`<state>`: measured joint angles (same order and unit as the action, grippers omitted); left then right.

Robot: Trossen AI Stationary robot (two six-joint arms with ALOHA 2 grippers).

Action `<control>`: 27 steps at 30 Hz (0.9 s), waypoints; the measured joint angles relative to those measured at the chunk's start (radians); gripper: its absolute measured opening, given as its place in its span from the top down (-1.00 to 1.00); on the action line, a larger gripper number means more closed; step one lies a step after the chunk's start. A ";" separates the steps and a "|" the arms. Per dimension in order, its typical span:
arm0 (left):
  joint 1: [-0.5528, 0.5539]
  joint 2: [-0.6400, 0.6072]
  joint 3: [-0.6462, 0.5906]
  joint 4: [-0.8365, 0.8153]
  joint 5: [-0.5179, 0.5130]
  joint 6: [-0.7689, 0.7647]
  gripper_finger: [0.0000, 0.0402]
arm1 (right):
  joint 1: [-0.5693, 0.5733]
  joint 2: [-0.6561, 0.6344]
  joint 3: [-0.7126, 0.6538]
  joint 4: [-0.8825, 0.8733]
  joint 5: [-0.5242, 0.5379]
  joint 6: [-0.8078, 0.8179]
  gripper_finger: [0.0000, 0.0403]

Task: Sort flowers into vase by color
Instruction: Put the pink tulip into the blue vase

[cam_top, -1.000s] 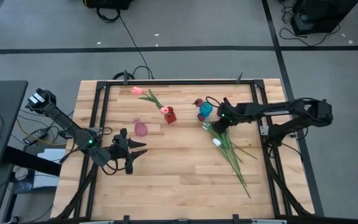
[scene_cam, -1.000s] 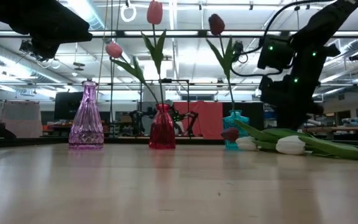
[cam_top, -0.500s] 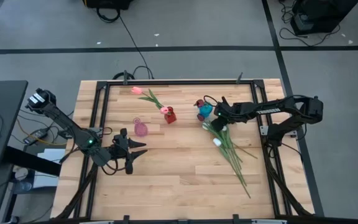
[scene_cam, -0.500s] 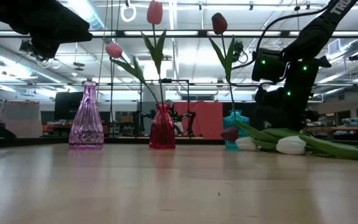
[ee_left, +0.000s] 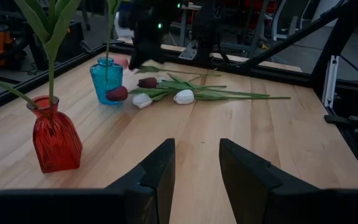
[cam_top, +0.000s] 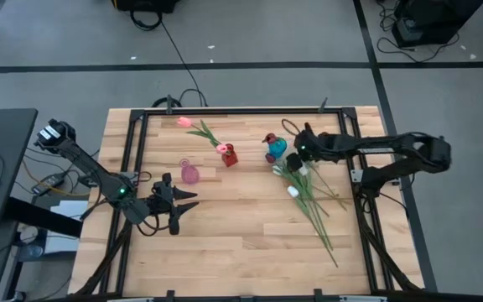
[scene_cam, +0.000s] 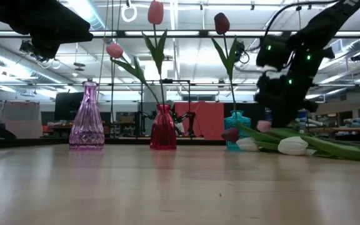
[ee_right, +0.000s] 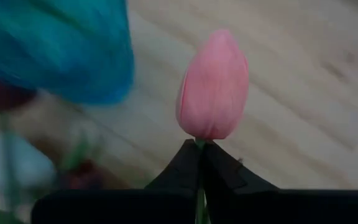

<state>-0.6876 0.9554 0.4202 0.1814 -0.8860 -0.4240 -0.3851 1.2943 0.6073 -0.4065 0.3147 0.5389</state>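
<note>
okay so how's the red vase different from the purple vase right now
The red vase is deep red, shorter and squatter; the purple vase is pale violet, taller, with a long narrow neck. The red vase holds two pink tulips on leafy stems; the purple vase holds nothing. In the low view the purple one stands left of the red. Both are ribbed glass, upright on the wooden table.

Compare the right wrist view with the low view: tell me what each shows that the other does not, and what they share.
Only the right wrist view shows the right gripper shut on the stem just under a pink tulip.

Only the low view shows the purple vase, empty, the red vase holding two pink tulips, and white tulips lying on the table.

Both show the teal vase and the held pink tulip beside it.
</note>
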 joint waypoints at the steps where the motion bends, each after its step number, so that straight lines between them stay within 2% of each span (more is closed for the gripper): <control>1: 0.000 0.000 0.000 0.000 0.000 0.000 0.35 | 0.000 -0.030 -0.001 0.016 -0.005 -0.010 0.90; 6: 0.000 0.000 0.000 0.000 0.000 0.000 0.35 | 0.011 -0.185 -0.001 0.177 0.001 -0.065 0.93; 10: 0.000 0.000 0.000 0.000 0.000 0.000 0.35 | 0.021 -0.275 -0.001 0.429 0.012 -0.161 0.89; 19: 0.000 0.000 0.000 0.000 0.000 0.000 0.35 | 0.003 -0.306 0.000 1.028 0.004 -0.389 0.90; 22: 0.000 0.000 0.000 0.000 0.000 0.000 0.35 | -0.028 -0.307 0.001 1.103 0.002 -0.416 0.90; 27: 0.000 0.000 0.000 -0.001 0.000 0.002 0.35 | -0.063 -0.306 0.001 1.110 -0.002 -0.431 0.90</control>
<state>-0.6876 0.9554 0.4202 0.1807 -0.8864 -0.4217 -0.4477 0.9882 0.6083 0.7039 0.3127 0.1079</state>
